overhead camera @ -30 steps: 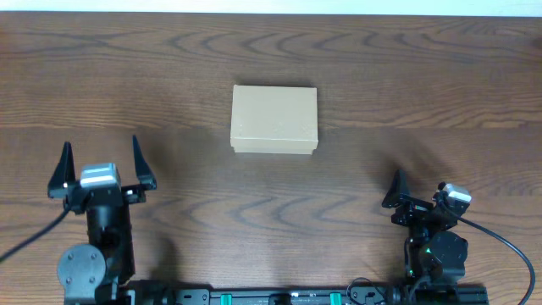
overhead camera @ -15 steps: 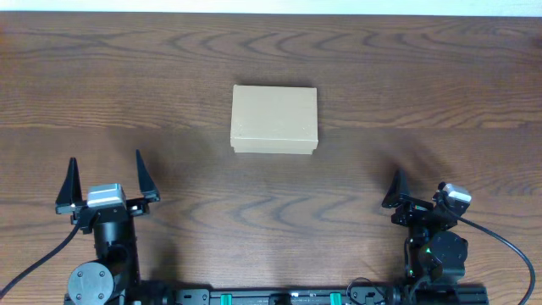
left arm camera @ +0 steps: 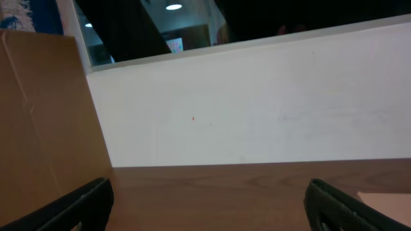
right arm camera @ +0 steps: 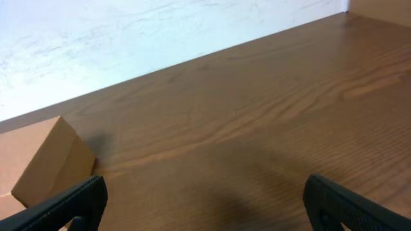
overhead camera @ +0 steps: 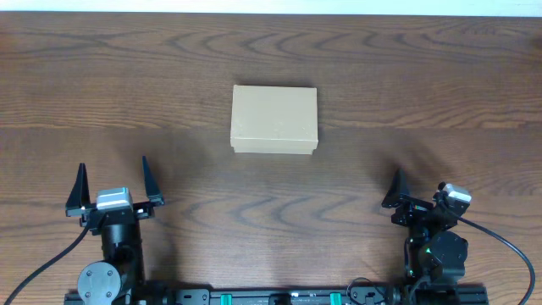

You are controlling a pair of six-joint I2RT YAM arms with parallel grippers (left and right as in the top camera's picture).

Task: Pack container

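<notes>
Low in the left of the overhead view, the left tool (overhead camera: pixel 113 165) stands released. Its two black fingers (overhead camera: pixel 79 188) are spread in a wide V, with only the dark wood of the bench (overhead camera: pixel 169 68) between them. In its own wrist view the same fingers sit in the two lower corners of the frame, well apart and gripping nothing. Past them the bench runs to a white wall (left arm camera: pixel 257 109), and a brown upright panel (left arm camera: pixel 38 115) fills the left edge. A pale tan sliver shows in the lower right corner; what it is cannot be told.

Low in the right of the overhead view, the right tool (overhead camera: pixel 422 193) is turned, so only one black finger shows clearly to the left of its white camera block (overhead camera: pixel 456 196). Its wrist view shows both fingers (right arm camera: pixel 70 205) far apart in the lower corners, released and holding nothing. A black cable (overhead camera: pixel 508 246) curves from this arm toward the lower right of the frame.

Further out, in the upper middle of the overhead view, the container (overhead camera: pixel 274 119) lies flat on the bench, between and above the two tools and well apart from each. Its lid is down flat, so what it holds cannot be seen. One corner of it shows at the left edge of the right wrist view, with a shadow just beside it.
</notes>
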